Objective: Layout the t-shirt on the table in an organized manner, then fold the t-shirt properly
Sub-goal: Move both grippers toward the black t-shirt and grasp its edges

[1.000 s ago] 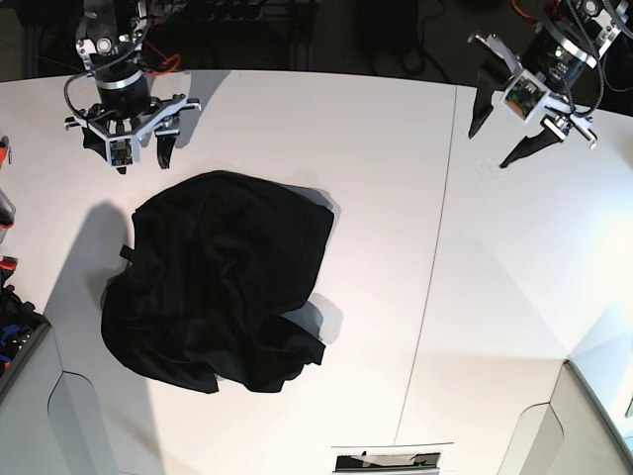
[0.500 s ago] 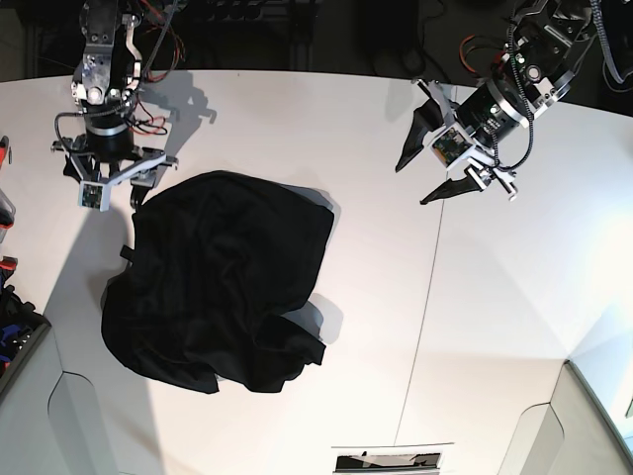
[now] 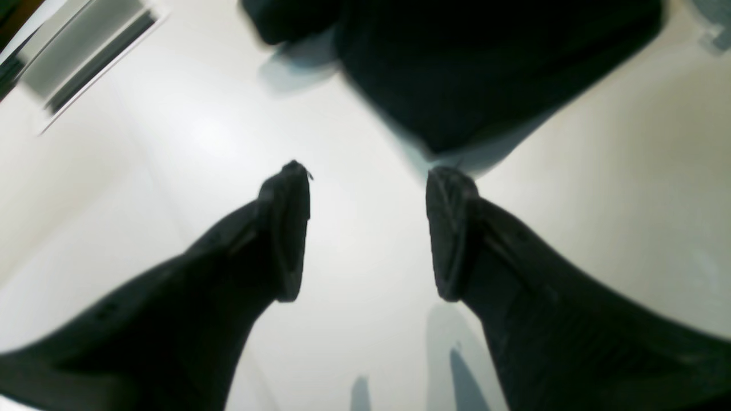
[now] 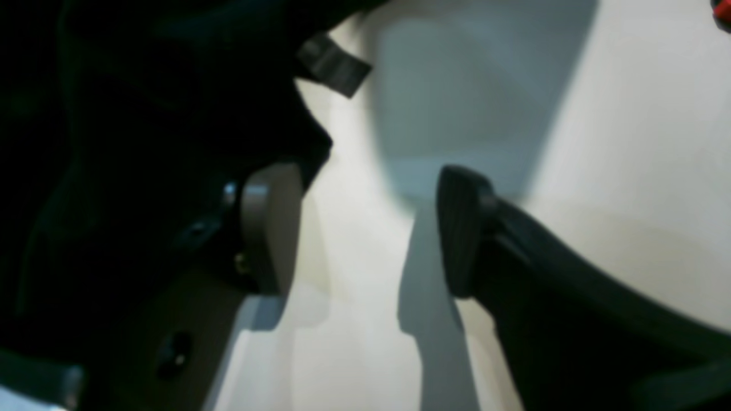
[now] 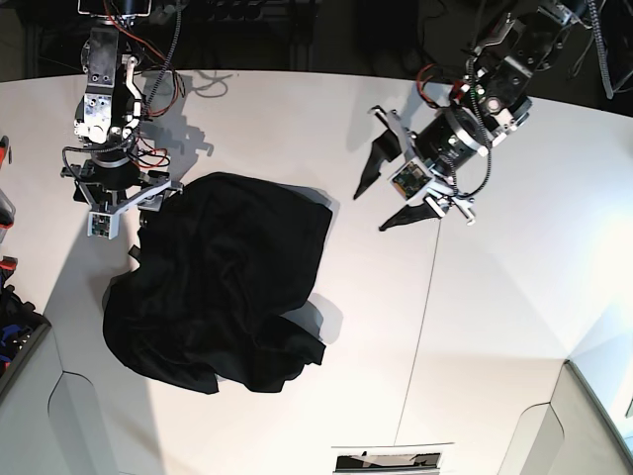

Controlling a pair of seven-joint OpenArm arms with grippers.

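The black t-shirt [image 5: 218, 282] lies crumpled on the left half of the white table [image 5: 495, 327]. My right gripper [image 5: 124, 220] stands open at the shirt's upper left edge. In the right wrist view its jaws [image 4: 365, 234] are apart, the left finger over the black cloth [image 4: 143, 114] and the right one over bare table, with a small grey tag [image 4: 334, 68] just ahead. My left gripper [image 5: 374, 210] hovers open to the right of the shirt. In the left wrist view it [image 3: 368, 228] holds nothing, and the shirt's edge [image 3: 485, 68] lies just beyond the fingertips.
A thin dark seam [image 5: 435, 257] runs down the table right of the shirt. Red and blue items [image 5: 8, 297] crowd the left edge. A white panel [image 5: 391, 457] sits at the front edge. Cables and dark gear line the back.
The left arm has swung in from the far right corner toward the shirt's right side. The right gripper has come down from the back edge to the shirt's upper left edge. Both stay open.
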